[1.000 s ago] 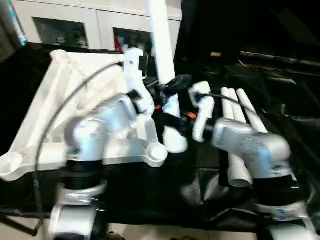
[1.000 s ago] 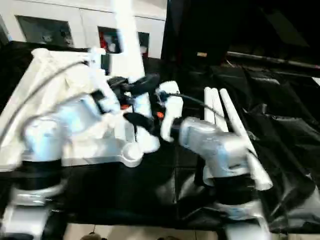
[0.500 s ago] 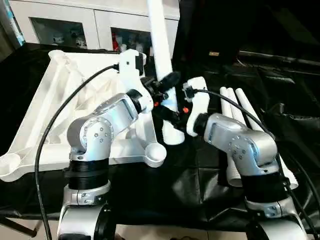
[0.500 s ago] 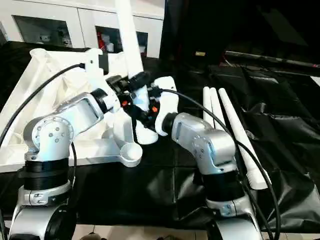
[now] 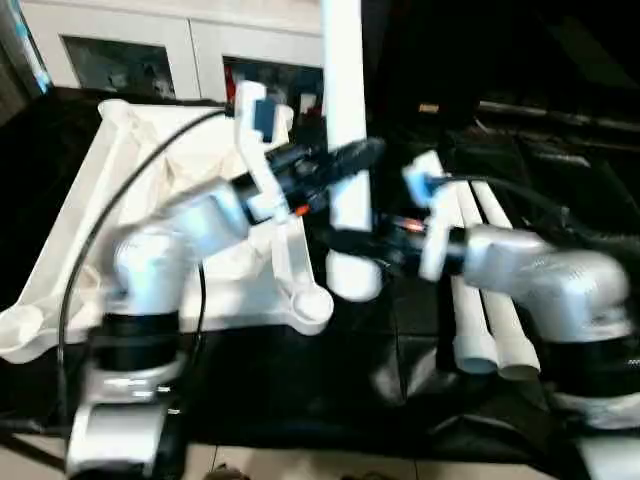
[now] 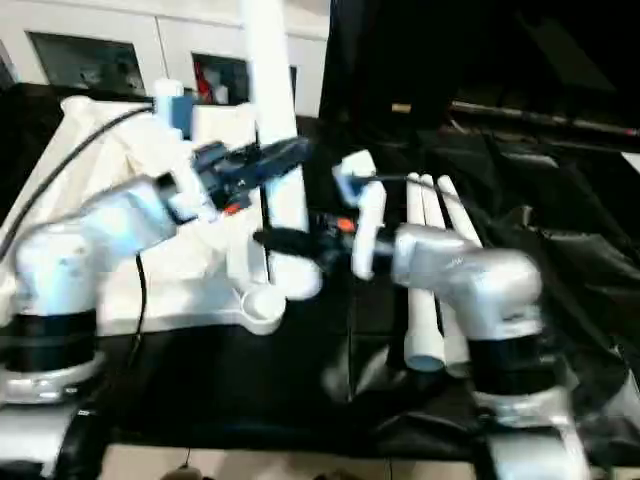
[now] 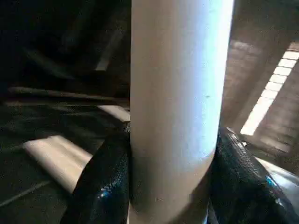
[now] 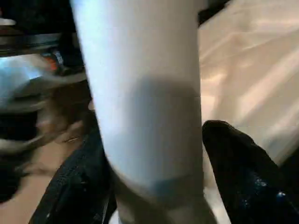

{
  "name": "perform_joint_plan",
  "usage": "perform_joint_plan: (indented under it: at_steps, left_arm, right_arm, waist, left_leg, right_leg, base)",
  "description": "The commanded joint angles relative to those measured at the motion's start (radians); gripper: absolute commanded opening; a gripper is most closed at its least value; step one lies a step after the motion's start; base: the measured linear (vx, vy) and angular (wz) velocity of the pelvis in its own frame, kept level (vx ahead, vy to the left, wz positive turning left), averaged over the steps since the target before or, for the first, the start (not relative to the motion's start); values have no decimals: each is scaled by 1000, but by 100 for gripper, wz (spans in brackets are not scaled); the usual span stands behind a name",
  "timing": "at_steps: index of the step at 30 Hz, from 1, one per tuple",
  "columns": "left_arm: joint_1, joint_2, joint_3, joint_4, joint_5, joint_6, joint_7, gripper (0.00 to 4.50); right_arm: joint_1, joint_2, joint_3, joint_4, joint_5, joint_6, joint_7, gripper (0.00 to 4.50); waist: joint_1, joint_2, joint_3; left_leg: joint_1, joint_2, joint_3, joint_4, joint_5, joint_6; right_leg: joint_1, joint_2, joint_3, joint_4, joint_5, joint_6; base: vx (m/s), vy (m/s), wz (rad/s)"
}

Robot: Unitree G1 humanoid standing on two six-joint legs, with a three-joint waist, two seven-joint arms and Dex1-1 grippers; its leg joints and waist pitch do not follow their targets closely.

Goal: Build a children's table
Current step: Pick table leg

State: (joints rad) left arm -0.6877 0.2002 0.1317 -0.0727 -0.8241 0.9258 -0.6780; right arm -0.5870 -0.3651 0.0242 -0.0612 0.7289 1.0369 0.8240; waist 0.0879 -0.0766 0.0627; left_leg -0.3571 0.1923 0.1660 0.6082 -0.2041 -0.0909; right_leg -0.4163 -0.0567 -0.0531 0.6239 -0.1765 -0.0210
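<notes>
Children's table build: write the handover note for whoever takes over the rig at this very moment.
Left gripper: jaws shut on the upright leg, high up.
Right gripper: at the same leg lower down; grip unclear.
Tabletop: upside down on the black cloth, ribs up.
Upright leg's foot hangs above the cloth beside the near corner socket, not in it.
Other legs: lying to the robot's right.
Done: one leg picked up. Left: seat it, then the rest; no leg seen in a socket.
</notes>
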Motion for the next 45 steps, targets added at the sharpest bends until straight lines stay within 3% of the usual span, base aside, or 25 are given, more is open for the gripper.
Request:
perform_joint_plan:
  at_steps: [1, 8, 11, 12, 15, 17, 19, 20, 21, 23, 24, 26, 28, 31, 38, 40, 45]
  left_arm:
    - [-8, -6, 12, -53, -80, 21, -72, 189]
    - [-6, -7, 10, -68, -128, 19, -121, 189]
    - [0, 15, -11, -69, -117, 14, -144, 189]
    - [-3, 18, -25, -55, -72, -7, -116, 189]
    - [-13, 11, -29, -31, -38, -11, -64, 258]
    - [-24, -6, -48, -13, 37, -25, 34, 258]
    - [-28, -25, -79, -10, 122, -42, 142, 296]
    - [-28, -25, -79, -10, 122, -42, 142, 302]
    - [-32, -55, -89, -3, 182, -52, 247, 302]
    - [-32, -55, -89, -3, 182, -52, 247, 313]
    - [-39, -114, -50, 22, 200, -64, 370, 276]
    - [-41, -145, -20, 38, 201, -77, 428, 275]
    - [-42, -155, -4, 45, 196, -78, 440, 274]
    - [-42, -148, -2, 43, 199, -71, 437, 237]
    - [-44, -156, 18, 39, 186, -69, 438, 198]
    - [-42, -154, 17, 37, 182, -67, 434, 186]
    - [-32, -109, -7, 3, 112, -31, 319, 186]
  right_arm:
    - [0, -32, -25, 21, 0, 34, 11, 274]
    - [11, -29, -3, 21, 1, 47, 15, 223]
    - [10, -35, 11, 24, 6, 42, 17, 213]
    - [8, -30, 10, 28, 1, 33, 5, 211]
    - [6, -13, 7, 31, -23, 9, -34, 207]
    - [3, 28, -3, 44, -59, -20, -111, 207]
    - [4, 63, -3, 47, -87, -40, -171, 202]
    - [4, 63, -3, 47, -87, -40, -171, 201]
    - [9, 85, 8, 36, -105, -59, -207, 201]
    - [9, 85, 8, 36, -105, -59, -207, 197]
    - [9, 115, 18, 31, -127, -71, -261, 196]
    - [7, 133, 27, 28, -142, -80, -292, 195]
    - [6, 150, 29, 23, -151, -83, -311, 195]
    - [3, 164, 34, 16, -157, -85, -320, 195]
    - [-9, 152, 71, 20, -193, -117, -307, 195]
    - [-10, 151, 70, 21, -192, -119, -304, 251]
    - [-10, 113, 34, -2, -132, -79, -233, 295]
  waist:
    - [0, 8, -72]
    - [3, 4, -71]
    - [2, 5, -72]
    - [3, 5, -72]
    - [2, 5, -72]
    - [1, 6, -72]
    - [-2, 6, -72]
    - [0, 4, -73]
    - [0, 4, -73]
    - [1, 3, -75]
    - [0, 2, -75]
    - [-1, -2, -77]
    - [-2, -3, -76]
    - [-2, 0, -77]
    - [1, 1, -75]
    - [0, 1, -75]
    - [2, 3, -76]
  left_leg:
    - [-1, 24, 1, -62, -48, 9]
    - [-1, 26, 0, -64, -68, -9]
    - [-1, 26, -1, -65, -55, -11]
    - [-1, 26, -1, -65, -50, -12]
    - [-2, 26, -1, -64, -49, -15]
    - [-2, 26, -1, -64, -48, -20]
    - [-1, 26, -2, -66, -66, -31]
    - [-1, 28, -3, -66, -58, -34]
    - [0, 28, -2, -66, -52, -33]
    - [0, 26, -1, -64, -40, -31]
    - [-3, 25, -2, -64, -34, -30]
    - [-6, 22, -2, -61, -27, -26]
    - [-9, 22, -2, -63, -26, -20]
    - [-6, 22, -2, -61, -21, -12]
    - [-6, 24, -1, -61, -24, -15]
    - [-8, 23, -1, -62, -24, -14]
    - [-6, 23, -2, -61, -27, -9]
  right_leg:
    - [71, -65, 46, -65, -145, -163]
    - [70, -68, 45, -74, -244, -133]
    - [68, -67, 45, -73, -236, -124]
    - [68, -66, 45, -70, -219, -127]
    - [68, -67, 45, -70, -204, -134]
    - [67, -66, 46, -71, -209, -130]
    - [66, -67, 45, -75, -248, -116]
    - [68, -69, 46, -73, -240, -113]
    - [67, -67, 46, -72, -217, -113]
    - [69, -66, 47, -68, -181, -118]
    - [71, -65, 47, -66, -169, -121]
    - [75, -66, 46, -67, -150, -126]
    - [74, -65, 45, -67, -160, -118]
    - [69, -63, 45, -68, -166, -102]
    - [67, -64, 45, -66, -143, -108]
    - [69, -65, 45, -65, -140, -109]
    - [69, -65, 45, -64, -144, -108]
  base:
    - [0, 0, 0]
    - [0, 0, 0]
    - [0, 0, 0]
    - [0, 0, 0]
    - [0, 0, 0]
    - [0, 0, 0]
    - [0, 0, 0]
    - [0, 0, 0]
    - [0, 0, 0]
    - [0, 0, 0]
    - [0, 0, 0]
    - [0, 0, 0]
    - [0, 0, 0]
    - [0, 0, 0]
    - [0, 0, 0]
    - [0, 0, 0]
    - [0, 0, 0]
